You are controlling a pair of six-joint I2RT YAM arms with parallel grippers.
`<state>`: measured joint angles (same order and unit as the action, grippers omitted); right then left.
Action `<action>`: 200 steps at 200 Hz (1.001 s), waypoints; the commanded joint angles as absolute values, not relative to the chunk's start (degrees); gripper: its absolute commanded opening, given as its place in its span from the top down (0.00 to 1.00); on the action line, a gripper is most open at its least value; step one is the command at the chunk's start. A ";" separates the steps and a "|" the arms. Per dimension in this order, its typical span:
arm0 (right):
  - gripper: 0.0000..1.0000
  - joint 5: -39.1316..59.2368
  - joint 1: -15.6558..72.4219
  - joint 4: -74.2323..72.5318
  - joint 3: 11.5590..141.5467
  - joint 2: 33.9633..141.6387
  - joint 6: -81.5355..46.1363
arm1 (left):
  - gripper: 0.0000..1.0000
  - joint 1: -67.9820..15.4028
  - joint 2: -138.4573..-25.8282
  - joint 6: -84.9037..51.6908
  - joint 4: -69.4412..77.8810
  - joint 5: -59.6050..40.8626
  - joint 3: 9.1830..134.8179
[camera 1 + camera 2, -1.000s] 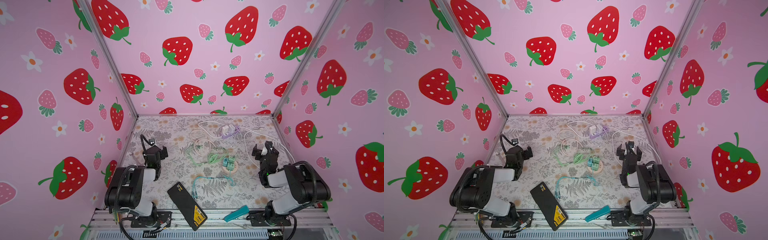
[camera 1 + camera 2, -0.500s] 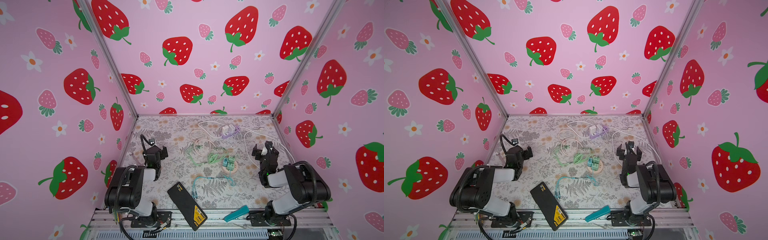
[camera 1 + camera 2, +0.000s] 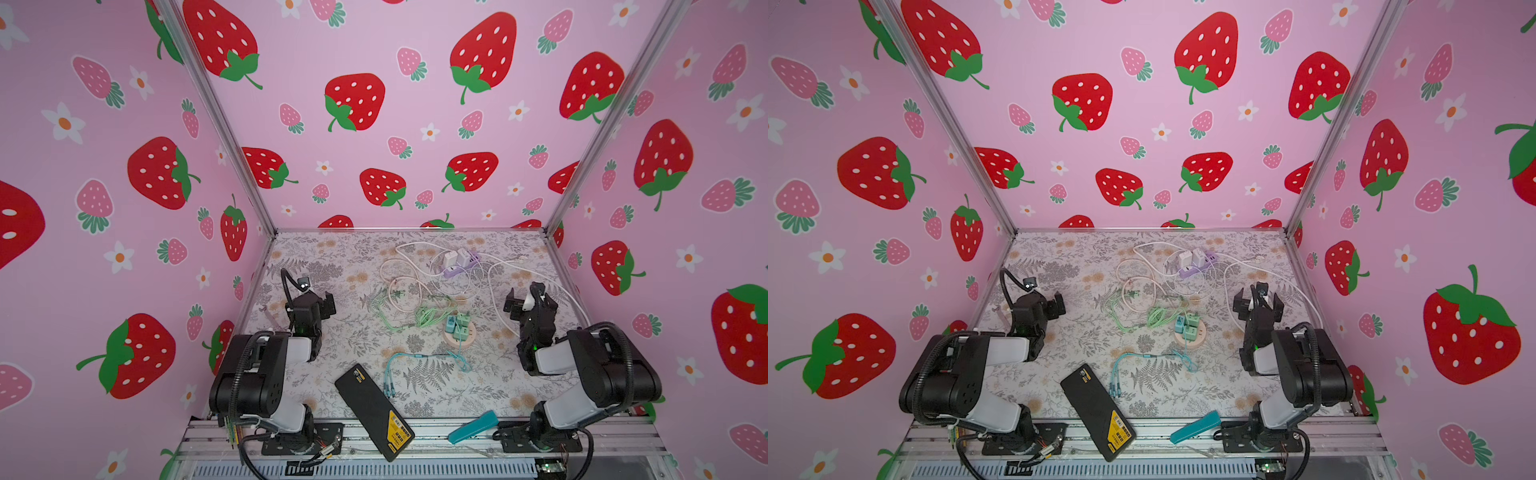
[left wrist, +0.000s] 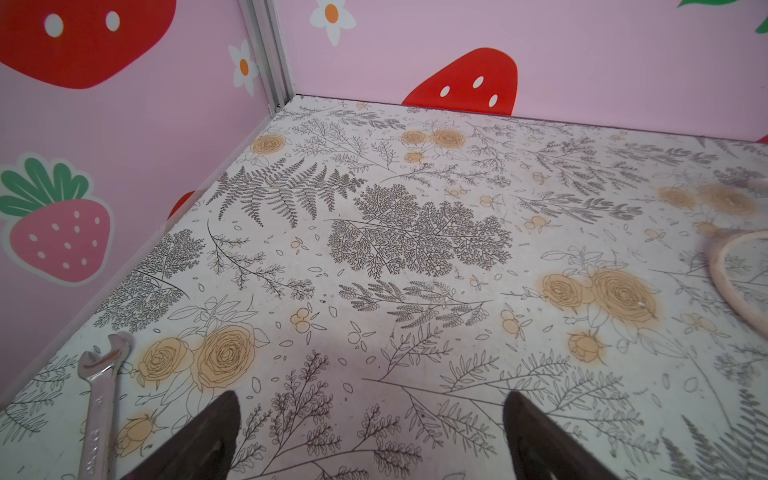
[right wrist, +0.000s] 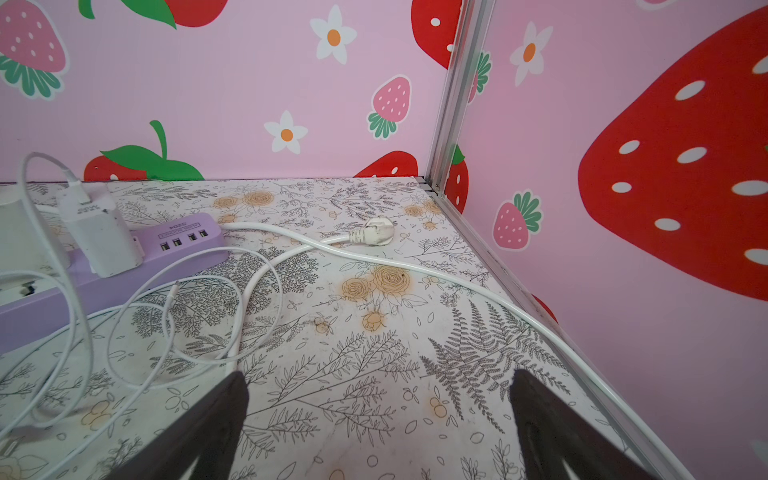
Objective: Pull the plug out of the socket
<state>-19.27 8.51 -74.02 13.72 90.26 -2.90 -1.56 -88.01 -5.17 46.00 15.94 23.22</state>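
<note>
The left claw (image 4: 370,415) hung wide and empty over the desk (image 3: 353,266) by the left wall (image 4: 124,145). The right claw (image 5: 378,399) was wide and empty too, near a purple power strip (image 5: 183,245) at the far middle, where a white plug (image 5: 104,241) sat upright. Green plugs (image 3: 457,324) stood in a round socket (image 3: 459,340) at mid-desk.

Lab test booth: printed walls (image 3: 415,124), aluminium frame (image 3: 226,137) (arms (image 3: 257,374) rail-mounted).
</note>
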 commanded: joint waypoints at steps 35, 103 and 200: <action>0.00 -19.95 8.79 -74.37 14.24 90.31 -2.29 | 0.01 -1.76 -88.43 -5.19 46.16 16.26 24.52; 0.00 -21.84 8.88 -76.38 11.15 86.82 -3.31 | 0.01 -1.79 -81.40 -7.11 45.51 20.37 21.48; 0.00 -22.62 8.95 -33.94 25.18 61.98 -21.94 | 0.01 -2.97 -54.81 -22.53 1.88 18.03 35.42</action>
<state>-23.07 8.73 -51.94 18.90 65.58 -10.98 -2.13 -56.75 -14.96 17.52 20.82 28.67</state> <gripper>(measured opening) 0.996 0.993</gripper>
